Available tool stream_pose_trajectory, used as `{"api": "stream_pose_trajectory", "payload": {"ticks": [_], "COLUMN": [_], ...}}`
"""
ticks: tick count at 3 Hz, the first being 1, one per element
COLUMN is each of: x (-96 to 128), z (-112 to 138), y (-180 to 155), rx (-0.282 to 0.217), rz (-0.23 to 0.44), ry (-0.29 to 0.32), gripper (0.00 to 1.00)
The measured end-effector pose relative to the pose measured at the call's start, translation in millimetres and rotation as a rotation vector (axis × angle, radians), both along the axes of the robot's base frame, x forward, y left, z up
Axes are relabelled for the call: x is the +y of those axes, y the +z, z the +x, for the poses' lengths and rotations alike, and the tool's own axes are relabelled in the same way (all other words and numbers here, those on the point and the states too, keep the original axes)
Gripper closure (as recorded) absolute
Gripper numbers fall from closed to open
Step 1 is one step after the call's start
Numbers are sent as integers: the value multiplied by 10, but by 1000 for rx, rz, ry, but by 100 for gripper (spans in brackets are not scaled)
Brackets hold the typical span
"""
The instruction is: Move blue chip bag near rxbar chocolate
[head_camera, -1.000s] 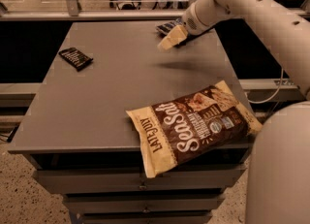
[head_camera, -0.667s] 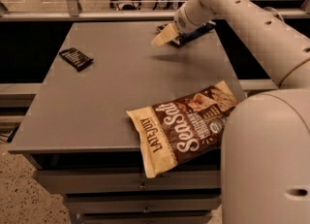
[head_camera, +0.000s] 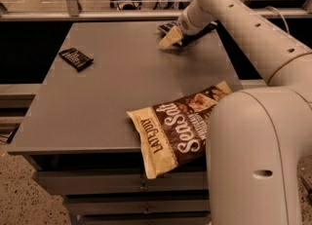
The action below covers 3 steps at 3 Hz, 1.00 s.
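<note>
Reaching over the table's far edge, the gripper sits at the blue bag (grip cannot be told); the rxbar lies well apart.

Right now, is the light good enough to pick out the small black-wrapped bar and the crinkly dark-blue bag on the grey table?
Camera view: dim, warm light, no glare; the small black-wrapped bar stands out clearly against the grey table; the crinkly dark-blue bag at the far edge is dark and partly hidden behind the gripper and arm.
</note>
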<state>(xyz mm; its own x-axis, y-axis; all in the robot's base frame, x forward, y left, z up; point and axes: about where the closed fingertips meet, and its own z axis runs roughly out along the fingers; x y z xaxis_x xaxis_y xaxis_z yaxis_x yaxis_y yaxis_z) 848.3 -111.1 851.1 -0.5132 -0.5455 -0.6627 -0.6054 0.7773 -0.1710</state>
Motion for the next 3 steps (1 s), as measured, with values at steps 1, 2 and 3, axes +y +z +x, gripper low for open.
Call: {"api": "stream_pose_trajectory", "payload": {"ticks": [1,2,3], "x": [-158,-234,-194], "z": [28,22,-98], "y": [-49,24,278], "rx": [1,-23,-73], "rz": [-20,-25,-2], "ry": [-14,7,88], "gripper": [38,62,85]}}
